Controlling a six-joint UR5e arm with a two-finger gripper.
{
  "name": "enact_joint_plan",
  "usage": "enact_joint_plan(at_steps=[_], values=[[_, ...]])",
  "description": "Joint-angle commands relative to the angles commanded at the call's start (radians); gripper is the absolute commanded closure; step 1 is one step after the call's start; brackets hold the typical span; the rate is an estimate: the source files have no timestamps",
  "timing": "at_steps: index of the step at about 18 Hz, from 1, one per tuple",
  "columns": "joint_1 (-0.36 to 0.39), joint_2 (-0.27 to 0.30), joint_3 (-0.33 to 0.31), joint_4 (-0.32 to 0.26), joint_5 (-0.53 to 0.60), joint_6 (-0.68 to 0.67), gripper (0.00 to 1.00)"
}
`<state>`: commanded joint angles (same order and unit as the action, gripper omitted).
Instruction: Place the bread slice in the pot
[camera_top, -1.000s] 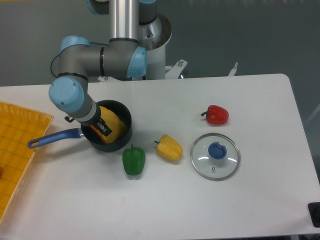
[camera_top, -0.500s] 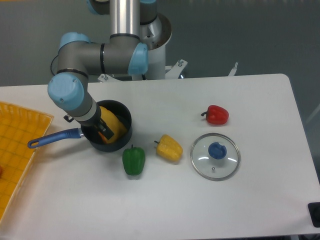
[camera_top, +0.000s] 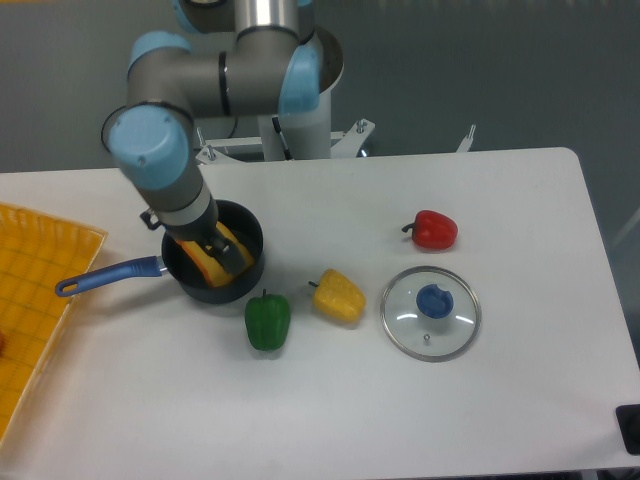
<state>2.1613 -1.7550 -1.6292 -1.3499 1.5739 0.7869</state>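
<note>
The dark pot (camera_top: 250, 235) with its long blue handle (camera_top: 105, 277) stands at the table's left. The bread slice (camera_top: 203, 262), pale yellow with an orange crust edge, lies inside the pot, partly hidden by my fingers. My gripper (camera_top: 226, 250) hangs just over the pot's inside, right above the slice. Its jaws look parted and do not seem to clamp the slice. The grey wrist segment (camera_top: 150, 145) covers the pot's far-left rim.
A green pepper (camera_top: 267, 320) and a yellow pepper (camera_top: 337, 296) sit just in front of the pot. A red pepper (camera_top: 433, 229) and a glass lid (camera_top: 430, 312) with a blue knob lie to the right. A yellow tray (camera_top: 35, 290) fills the left edge.
The arm has risen and shifted slightly right over the pot. The bread slice stays down in the pot, and now shows its orange crust.
</note>
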Motion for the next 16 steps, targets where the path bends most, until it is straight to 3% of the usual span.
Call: enact_joint_plan(at_steps=[6,11,16], values=[[0.026,0.009,0.017,-0.002,-0.023,0.034,0.0],[0.002,0.009,-0.078,-0.015,-0.046,0.034,0.0],[-0.018,0.005,-0.084,-0.018,-0.06,0.035,0.0]])
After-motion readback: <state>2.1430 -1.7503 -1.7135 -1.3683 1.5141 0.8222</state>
